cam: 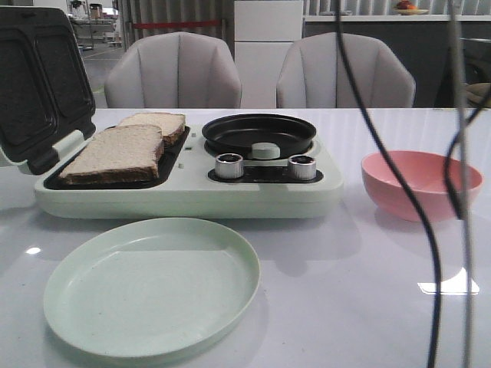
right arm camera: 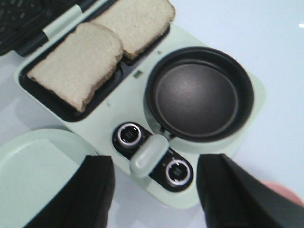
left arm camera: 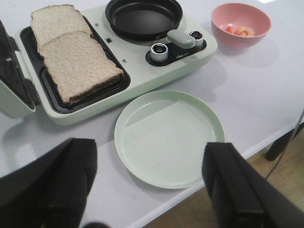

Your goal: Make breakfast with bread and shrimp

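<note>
Bread (cam: 123,151) is held by neither gripper: the left gripper (left arm camera: 149,183) hangs with its two dark fingers (left arm camera: 57,180) spread wide apart above the near table edge, empty, with the pale green plate (left arm camera: 169,137) showing between them. The right gripper (right arm camera: 154,190) is likewise spread and empty, its fingers (right arm camera: 232,190) framing the pan's pale green handle (right arm camera: 148,154) and the two silver knobs (right arm camera: 128,135) of the breakfast maker (cam: 192,192).

Both slices lie side by side, edges touching or slightly overlapping, in the dark grill tray on the left half of that pale green appliance, whose ridged lid (cam: 31,84) stands open at the far left. On its right half sits a round black pan (cam: 258,134), empty. The plate lies on the white table (cam: 360,307) just in front of the appliance. The shrimp (left arm camera: 242,32), orange-pink pieces, rest inside the pink bowl (cam: 418,184), which stands to the right of the appliance, apart from it.
</note>
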